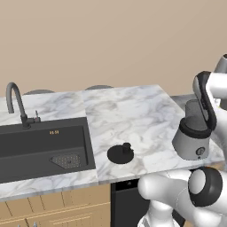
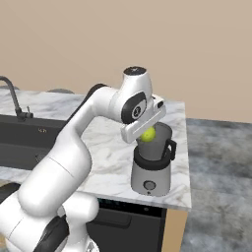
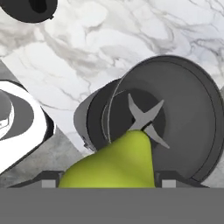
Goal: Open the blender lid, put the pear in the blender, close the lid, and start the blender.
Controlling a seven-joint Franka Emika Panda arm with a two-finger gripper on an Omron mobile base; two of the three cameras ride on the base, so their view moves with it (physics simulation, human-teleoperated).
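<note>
The blender (image 2: 151, 172) stands open near the counter's right front corner, its dark jar on a silvery base. From straight above, the jar (image 3: 175, 118) shows its blades at the bottom. My gripper (image 2: 146, 132) hangs just over the jar's mouth, shut on the yellow-green pear (image 2: 147, 134). The pear (image 3: 116, 162) sits between the fingers above the near rim. My arm partly covers the blender (image 1: 191, 137). The blender lid (image 1: 120, 154), a black disc with a stubby knob, lies flat on the counter left of the blender, with its edge (image 3: 30, 8) at the top left.
A dark sink (image 1: 44, 146) with a curved black faucet (image 1: 15, 102) takes up the counter's left part. The marble counter (image 2: 106, 147) ends just right of the blender, with grey floor (image 2: 216, 167) beyond it. My own arm crosses above the counter.
</note>
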